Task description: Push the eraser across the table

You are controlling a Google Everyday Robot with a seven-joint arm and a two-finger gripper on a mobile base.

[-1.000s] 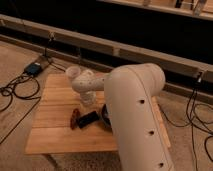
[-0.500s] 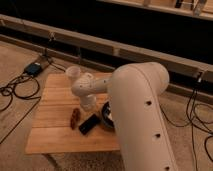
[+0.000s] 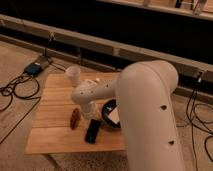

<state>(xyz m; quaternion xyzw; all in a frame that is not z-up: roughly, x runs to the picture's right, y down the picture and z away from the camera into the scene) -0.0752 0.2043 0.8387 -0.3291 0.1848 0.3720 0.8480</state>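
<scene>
Where the tool [image 3: 91, 116] meets the table [image 3: 50, 107], grip unclear, flat black eraser [image 3: 92, 131].

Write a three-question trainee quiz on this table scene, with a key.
1. True or false: the eraser lies near the table front edge.
2. Which object sits between the eraser and the table's left side? A) reddish-brown oblong object B) white cup C) dark bowl
3. Where is the pincer?

Key:
1. True.
2. A.
3. Low over the table centre, just behind the eraser, beside the dark bowl.
</scene>
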